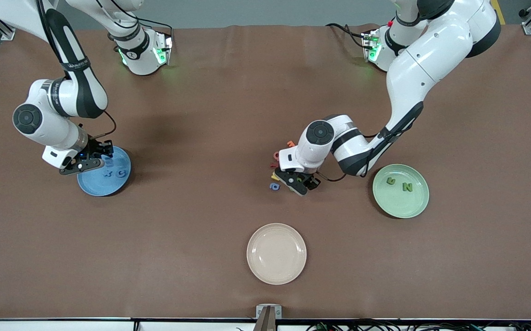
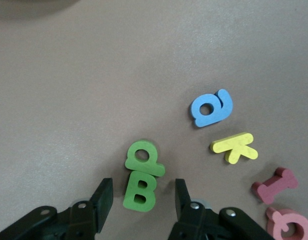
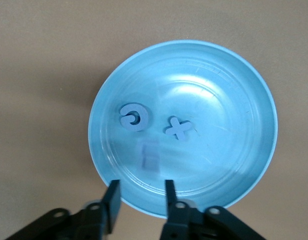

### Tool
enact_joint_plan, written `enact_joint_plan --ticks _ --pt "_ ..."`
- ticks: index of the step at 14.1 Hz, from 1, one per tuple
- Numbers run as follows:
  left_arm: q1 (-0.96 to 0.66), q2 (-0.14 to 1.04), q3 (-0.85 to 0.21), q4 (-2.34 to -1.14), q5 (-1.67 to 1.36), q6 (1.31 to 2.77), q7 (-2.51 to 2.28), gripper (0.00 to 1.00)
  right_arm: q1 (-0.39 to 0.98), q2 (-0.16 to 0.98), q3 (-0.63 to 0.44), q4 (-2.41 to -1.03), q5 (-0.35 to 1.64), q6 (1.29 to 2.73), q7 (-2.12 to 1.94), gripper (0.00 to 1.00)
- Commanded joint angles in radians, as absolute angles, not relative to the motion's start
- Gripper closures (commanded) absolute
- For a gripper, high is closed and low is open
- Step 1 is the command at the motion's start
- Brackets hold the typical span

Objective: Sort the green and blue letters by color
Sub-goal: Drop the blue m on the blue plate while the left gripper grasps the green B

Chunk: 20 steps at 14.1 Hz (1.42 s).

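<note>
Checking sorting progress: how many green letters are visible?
4. Two small green foam letters lie in the pale green plate; two more, touching, lie on the table below the open left pincer.

The left arm reaches from its base toward the table's middle, elbow bent, wrist tipped downward. The left gripper (image 1: 300, 183) hangs low over the table, its fingers (image 2: 105, 196) parted. The right arm folds down near its own end of the table. The right gripper (image 1: 91, 156) points downward, its fingers (image 3: 114, 196) spread apart with nothing between them.
</note>
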State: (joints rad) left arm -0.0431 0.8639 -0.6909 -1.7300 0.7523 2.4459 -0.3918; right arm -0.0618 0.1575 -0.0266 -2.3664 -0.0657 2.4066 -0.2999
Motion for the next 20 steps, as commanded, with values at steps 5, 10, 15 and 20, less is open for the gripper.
enact_joint_plan --ticks 5,10,15,20 --pt "-0.052 0.876 -0.677 -1.72 0.769 2.451 -0.397 0.69 -0.068 0.152 -0.002 -2.364 -0.068 2.418 -0.224 0.0" --pt "-0.041 0.868 -0.67 -1.721 0.77 2.447 -0.396 0.85 0.208 0.188 -0.003 -2.283 -0.067 2.405 0.286 0.0" --pt "0.001 0.824 -0.681 -1.753 0.756 2.428 -0.385 0.86 0.454 0.351 -0.002 -2.048 -0.02 2.345 0.619 0.0" --pt "0.216 0.827 -0.885 -1.773 0.755 2.271 -0.344 0.86 0.612 0.584 -0.003 -1.726 0.066 2.333 0.783 0.0"
